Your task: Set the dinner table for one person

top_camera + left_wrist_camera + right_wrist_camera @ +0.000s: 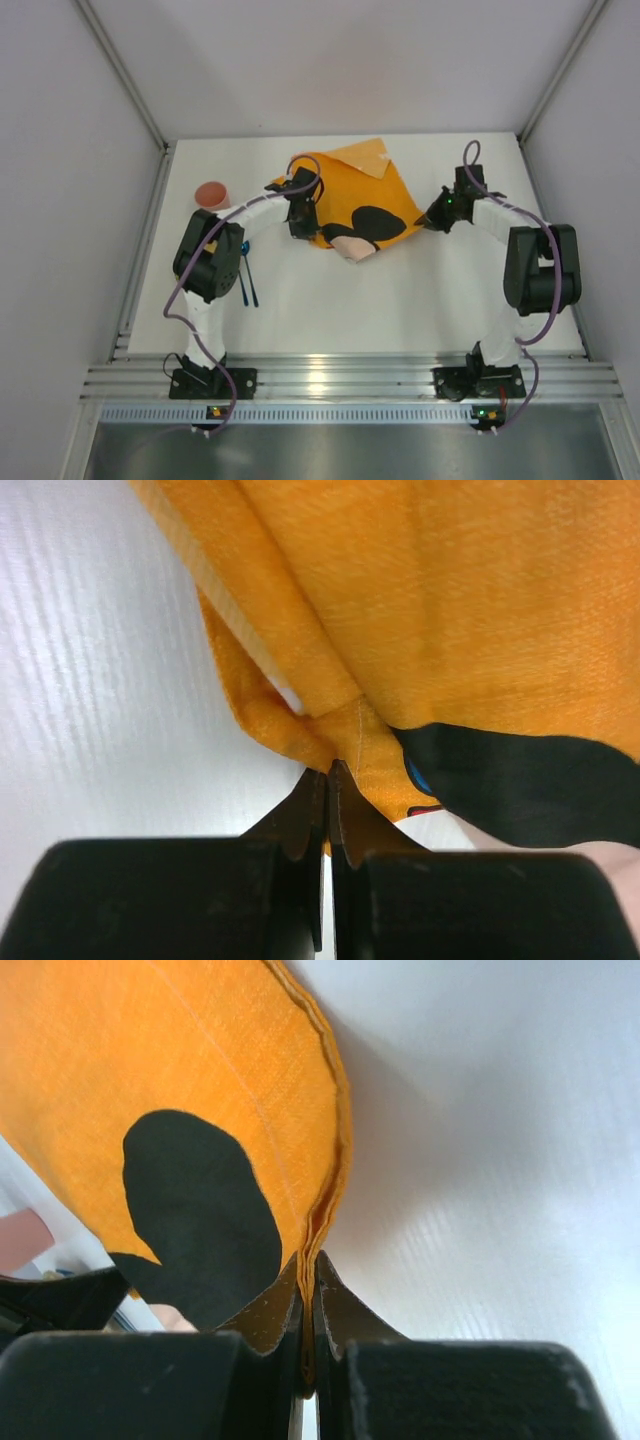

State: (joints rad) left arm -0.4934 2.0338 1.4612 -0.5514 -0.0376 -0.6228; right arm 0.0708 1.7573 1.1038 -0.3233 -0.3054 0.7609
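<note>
An orange Mickey Mouse placemat (362, 200) lies rumpled and partly folded on the white dinner table (400, 300), at the back middle. My left gripper (303, 228) is shut on the placemat's left edge (300, 730). My right gripper (428, 222) is shut on its right edge (322, 1210), the folded cloth pinched between the jaws. The placemat hangs slack between both grippers, slightly lifted. A pink cup (212, 195) stands at the left back. Blue cutlery (247, 272) lies on the table left of centre, beside the left arm.
White walls enclose the table on the left, back and right. A metal rail (340, 380) runs along the near edge where both arm bases are bolted.
</note>
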